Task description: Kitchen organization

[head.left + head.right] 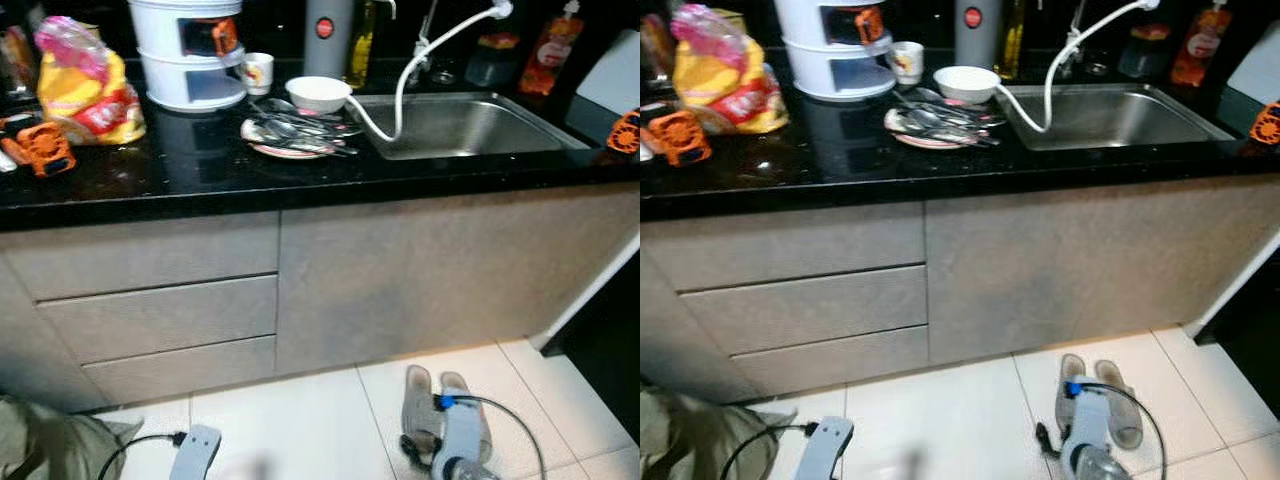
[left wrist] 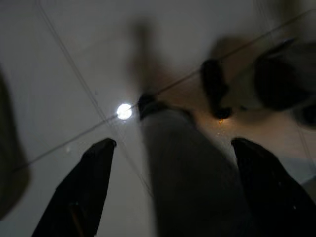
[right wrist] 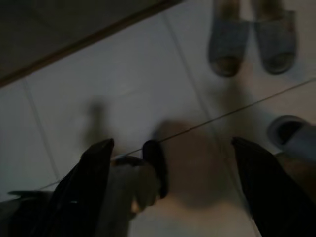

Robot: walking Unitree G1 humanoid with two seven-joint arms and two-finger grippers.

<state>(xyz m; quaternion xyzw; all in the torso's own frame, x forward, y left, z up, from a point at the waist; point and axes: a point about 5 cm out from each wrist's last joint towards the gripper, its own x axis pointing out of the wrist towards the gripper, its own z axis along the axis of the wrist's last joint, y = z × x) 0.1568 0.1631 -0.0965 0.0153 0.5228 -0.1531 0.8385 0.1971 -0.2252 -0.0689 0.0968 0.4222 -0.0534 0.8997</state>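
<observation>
You are facing a black kitchen countertop (image 1: 200,170) running across the upper part of the frame, with grey drawers (image 1: 160,315) and a cabinet door (image 1: 400,280) below it and pale floor tiles (image 1: 300,430) along the bottom. At upper centre a plate (image 1: 285,140) is carrying a loose heap of cutlery (image 1: 305,125), and a white bowl (image 1: 318,93) is sitting just behind it at the lip of the steel sink (image 1: 470,122); that looks like washing-up parked beside the basin, so I judge it the likeliest thing to sort. A white hose (image 1: 410,70) is drooping from the tap into the sink. At upper left a yellow bag (image 1: 85,95) and a white tiered container (image 1: 190,50) with a small cup (image 1: 258,72) next to it are crowding the counter. On the floor, lower right, a pair of slippers (image 1: 440,400) is lying by the robot's right arm. Both arms are hanging idle, pointing at the tiles: the left gripper (image 2: 173,187) is spread wide with nothing between its fingers, and the right gripper (image 3: 170,187) is equally wide and empty. You are standing well back from the counter, so nothing is within reach yet.
</observation>
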